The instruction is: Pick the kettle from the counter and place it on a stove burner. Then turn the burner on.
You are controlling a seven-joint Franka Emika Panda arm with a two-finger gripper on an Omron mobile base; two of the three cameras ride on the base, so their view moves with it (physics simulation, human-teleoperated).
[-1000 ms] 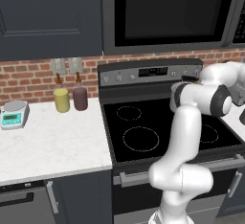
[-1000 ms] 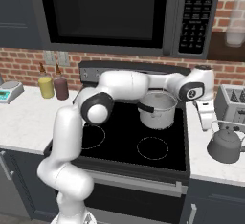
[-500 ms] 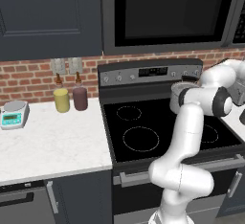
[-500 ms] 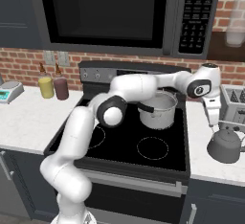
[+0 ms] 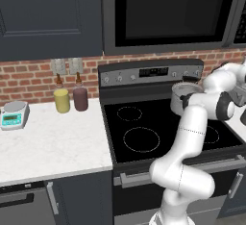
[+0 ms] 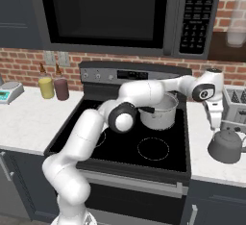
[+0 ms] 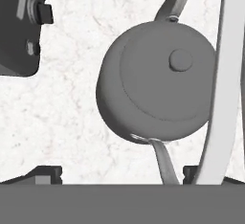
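The arm rises from its base in front of the stove, bends at a dark-capped elbow and reaches out flat to its right at mid height. At the far end the wrist turns down (its round dark joint face shows in the right base view), so the hand points straight downward. The gripper (image 6: 217,127) hangs below it with jaws spread wide and nothing between them. Its two dark fingertips (image 7: 48,173) stand far apart in the hand view.
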